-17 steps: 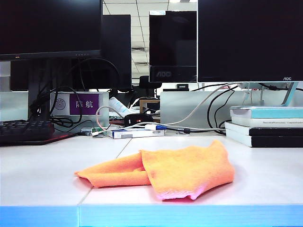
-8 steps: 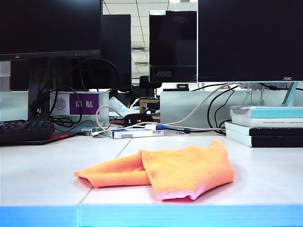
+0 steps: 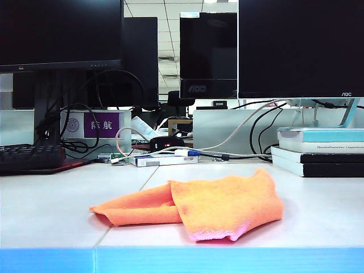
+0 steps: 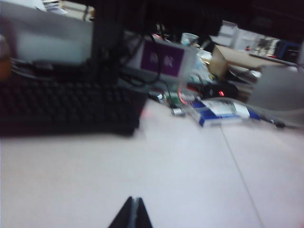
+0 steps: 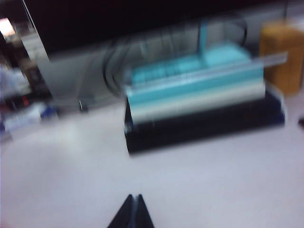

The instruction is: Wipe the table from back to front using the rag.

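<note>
Rag (image 3: 193, 207) crumpled near desk (image 3: 51, 213) front edge, outside both wrist views. Left end effector (image 4: 132, 213) and right end effector (image 5: 132, 211) clenched, empty, above bare desk. Risk: you descend clenched, push rag off edge.

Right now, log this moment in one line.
rag: untouched on table | left gripper: shut, empty | right gripper: shut, empty

Left claw (image 4: 133, 212) tips pressed together above bare white tabletop (image 4: 156, 175). Black keyboard (image 4: 66, 107) beyond; purple sign (image 4: 160, 59) and blue box (image 4: 221, 111) farther back. View blurred.
</note>
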`<state>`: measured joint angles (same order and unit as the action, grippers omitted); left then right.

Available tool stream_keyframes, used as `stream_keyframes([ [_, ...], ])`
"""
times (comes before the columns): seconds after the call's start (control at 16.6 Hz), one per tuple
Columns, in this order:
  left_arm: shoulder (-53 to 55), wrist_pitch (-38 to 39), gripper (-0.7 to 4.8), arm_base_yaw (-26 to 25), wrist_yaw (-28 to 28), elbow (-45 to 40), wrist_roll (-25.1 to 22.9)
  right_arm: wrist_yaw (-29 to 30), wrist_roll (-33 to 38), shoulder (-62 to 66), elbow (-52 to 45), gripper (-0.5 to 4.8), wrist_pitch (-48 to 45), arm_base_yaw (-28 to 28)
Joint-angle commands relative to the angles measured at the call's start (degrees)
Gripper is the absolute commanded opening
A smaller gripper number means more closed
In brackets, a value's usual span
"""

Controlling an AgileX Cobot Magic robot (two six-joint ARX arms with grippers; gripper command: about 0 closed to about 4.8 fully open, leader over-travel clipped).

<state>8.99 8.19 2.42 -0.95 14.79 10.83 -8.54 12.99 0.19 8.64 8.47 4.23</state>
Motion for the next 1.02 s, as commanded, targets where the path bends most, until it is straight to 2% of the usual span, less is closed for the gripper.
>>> stream_keyframes([
  [0.06,10.8,0.3,-0.03,0.1,-0.6,10.8,-2.5,-2.4,0.5,0.8,5.6,-0.01,-1.0,0.1],
  [0.3,25.7,9.5,-0.03,0.1,1.5,30.0,-2.2,-2.2,0.5,7.4,12.7,-0.01,1.1,0.1],
  [0.42,33.4,18.6,-0.03,0.1,11.4,43.6,-2.4,-0.8,0.5,15.3,19.3,-0.01,2.0,0.1],
  [0.54,37.2,24.8,-0.03,0.5,18.1,51.1,-2.3,0.7,0.1,20.5,24.3,-0.01,2.1,0.1],
  [0.6,39.3,28.9,-0.03,2.1,19.4,55.4,-2.3,2.4,-1.2,24.2,27.9,-0.01,2.1,0.1],
  [0.78,43.2,35.4,-0.03,7.5,19.1,62.8,-3.7,6.5,-1.5,32.4,36.2,-0.01,2.7,0.1],
  [0.9,46.6,38.3,-0.03,16.0,17.3,67.1,-5.0,11.4,-1.5,41.1,44.9,-0.02,6.2,0.2],
  [0.96,47.6,39.8,-0.03,18.6,16.0,68.2,-5.6,13.3,-1.5,43.5,47.2,-0.02,7.5,0.3],
  [1.02,49.5,43.5,-0.03,22.9,12.3,70.4,-7.7,17.7,-3.2,48.2,51.7,-0.02,10.1,1.7],
])
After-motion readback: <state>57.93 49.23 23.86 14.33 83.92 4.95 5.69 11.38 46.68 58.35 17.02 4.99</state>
